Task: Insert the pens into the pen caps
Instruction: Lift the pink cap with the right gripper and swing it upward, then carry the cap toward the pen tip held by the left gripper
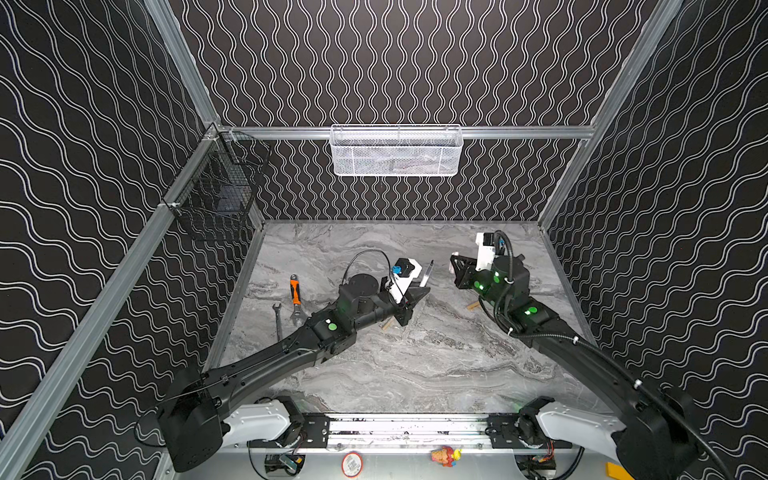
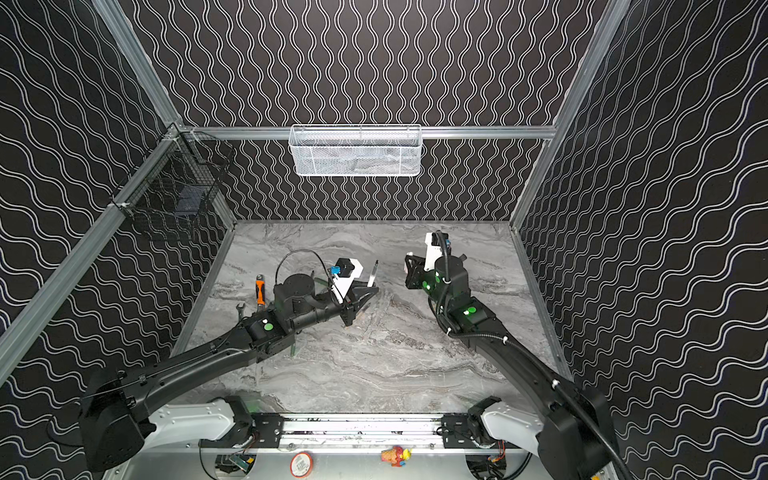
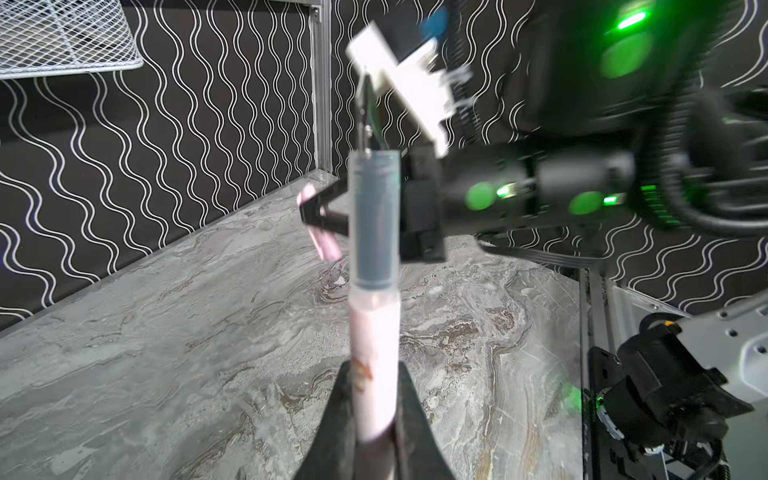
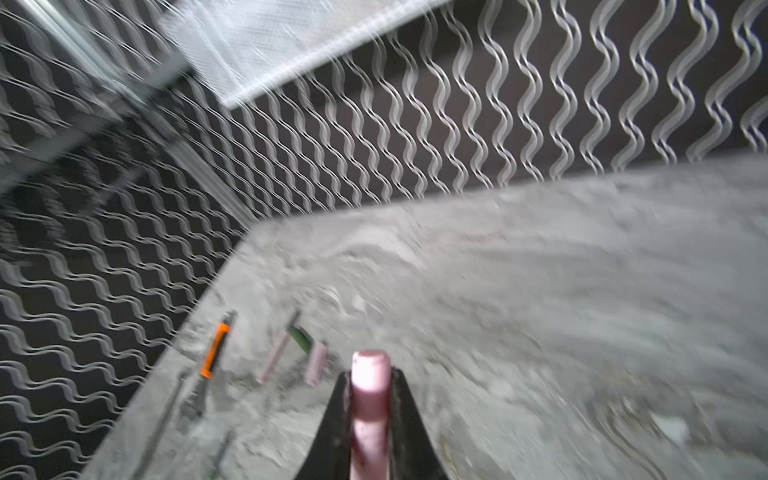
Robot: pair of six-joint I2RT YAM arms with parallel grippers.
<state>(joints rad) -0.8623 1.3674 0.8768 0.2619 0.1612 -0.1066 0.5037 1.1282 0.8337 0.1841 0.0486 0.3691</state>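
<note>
In both top views the left gripper [image 1: 420, 291] sat over the middle of the marble table [image 1: 415, 374]. It was clamped on a pale pink pen [image 1: 427, 277] that rose out of it, dark tip toward the far wall. The right gripper [image 1: 453, 262] hung just to its right and a little farther back, pinched shut on a pink cap [image 1: 455, 255]. Pen tip and cap were near each other but apart. A tan piece [image 1: 473, 306] lay on the table beside the right arm, and a second tan piece [image 1: 387, 324] poked out from under the left wrist. Which was pen and which was cap could not be told. An orange-handled tool [image 2: 260, 291] and a wrench [image 1: 277, 316] lay at the left of the table.

In the left wrist view the pale pink pen [image 3: 374, 328] ran straight out between the jaws of the left gripper [image 3: 374, 368], pink barrel first, then a grey section. Beyond it the right gripper [image 3: 311, 212] held the pink cap [image 3: 326, 245] crosswise, off to one side of the pen's tip.

The right wrist view was blurred. The pink cap [image 4: 370, 386] sat tight in the right gripper [image 4: 370, 374], its end poking past the tips. Near the left wall lay the orange-handled tool [image 4: 214, 349]. Close beside it were a second pink pen [image 4: 272, 359], a dark green piece [image 4: 301, 337] and a second pink cap [image 4: 316, 363].
</note>
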